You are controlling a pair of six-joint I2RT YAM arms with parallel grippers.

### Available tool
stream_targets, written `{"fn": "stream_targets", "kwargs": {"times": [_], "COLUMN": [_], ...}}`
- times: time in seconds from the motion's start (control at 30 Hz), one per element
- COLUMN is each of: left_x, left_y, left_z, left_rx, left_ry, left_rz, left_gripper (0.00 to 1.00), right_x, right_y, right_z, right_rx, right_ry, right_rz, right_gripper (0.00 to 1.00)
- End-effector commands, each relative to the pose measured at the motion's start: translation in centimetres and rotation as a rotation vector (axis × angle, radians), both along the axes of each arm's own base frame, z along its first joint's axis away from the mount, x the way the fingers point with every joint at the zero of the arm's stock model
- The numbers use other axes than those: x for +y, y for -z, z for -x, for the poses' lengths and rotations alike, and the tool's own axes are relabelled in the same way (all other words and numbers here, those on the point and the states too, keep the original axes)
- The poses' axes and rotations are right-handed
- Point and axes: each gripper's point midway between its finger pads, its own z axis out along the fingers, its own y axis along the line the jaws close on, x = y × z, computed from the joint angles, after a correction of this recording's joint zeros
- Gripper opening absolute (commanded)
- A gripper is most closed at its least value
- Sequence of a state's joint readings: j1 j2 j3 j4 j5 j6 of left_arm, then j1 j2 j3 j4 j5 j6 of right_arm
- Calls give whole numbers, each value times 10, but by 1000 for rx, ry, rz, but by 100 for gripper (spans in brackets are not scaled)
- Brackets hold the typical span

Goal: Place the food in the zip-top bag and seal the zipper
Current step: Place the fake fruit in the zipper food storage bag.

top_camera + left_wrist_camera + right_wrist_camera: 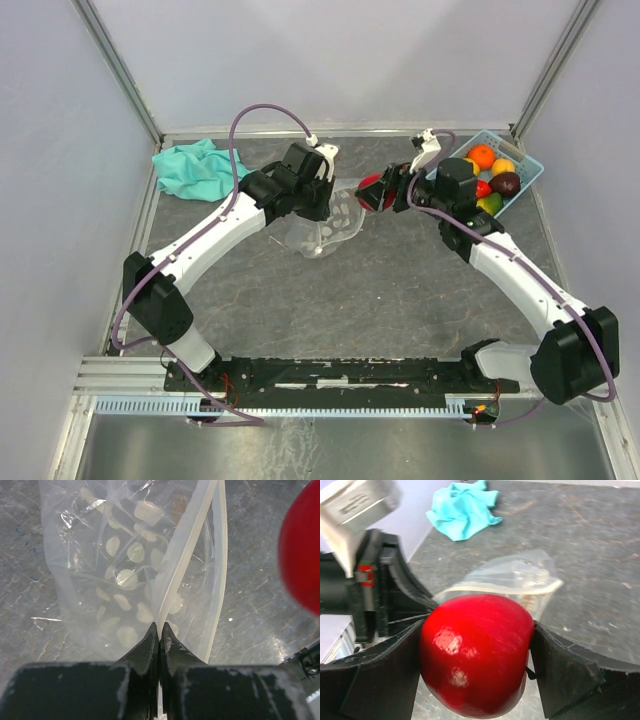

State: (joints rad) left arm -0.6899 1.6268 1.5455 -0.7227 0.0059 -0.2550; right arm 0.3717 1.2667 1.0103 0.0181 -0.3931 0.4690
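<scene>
The clear dotted zip-top bag (325, 222) lies at the table's middle back. My left gripper (322, 192) is shut on its whitish zipper strip (186, 550), holding the mouth up; the bag (125, 565) hangs below the jaws in the left wrist view. My right gripper (378, 190) is shut on a glossy red toy fruit (475, 652), held just right of the bag's mouth (505, 582). The red fruit also shows in the left wrist view (301, 550). Several more toy fruits (492, 170) sit in the basket.
A light-blue perforated basket (530, 175) stands at the back right. A teal cloth (195, 168) lies at the back left; it also shows in the right wrist view (465, 507). Metal frame rails run along the table's edges.
</scene>
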Motion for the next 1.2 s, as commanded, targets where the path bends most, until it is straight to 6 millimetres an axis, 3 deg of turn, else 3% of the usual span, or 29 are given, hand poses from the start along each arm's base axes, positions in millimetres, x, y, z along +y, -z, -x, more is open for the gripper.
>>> {"fn": "stream_targets", "kwargs": {"times": [0.0,0.2,0.53,0.77,1.17], "left_x": [-26,-39,-36,-40,-50], "left_y": [-41,-44,-32,-26,-52], "left_z": [2,10,16,23,32], "left_rx": [-31,6,24,50,50], "left_ry": [24,42,-13,-7,47], "left_rz": [181,270,331,378,475], "left_gripper": [3,3,3,3,3], "right_x": [28,44,44,46,38], "right_y": [-50,-43,37,64,111], "right_z": [15,14,3,2,7], "right_rx": [-194,-191,-54,-4,15], "right_ry": [-97,-135,-93,-95,-75], "right_rz": [-143,-254,-166,-124,128], "right_gripper": [73,73,72,77,79]}}
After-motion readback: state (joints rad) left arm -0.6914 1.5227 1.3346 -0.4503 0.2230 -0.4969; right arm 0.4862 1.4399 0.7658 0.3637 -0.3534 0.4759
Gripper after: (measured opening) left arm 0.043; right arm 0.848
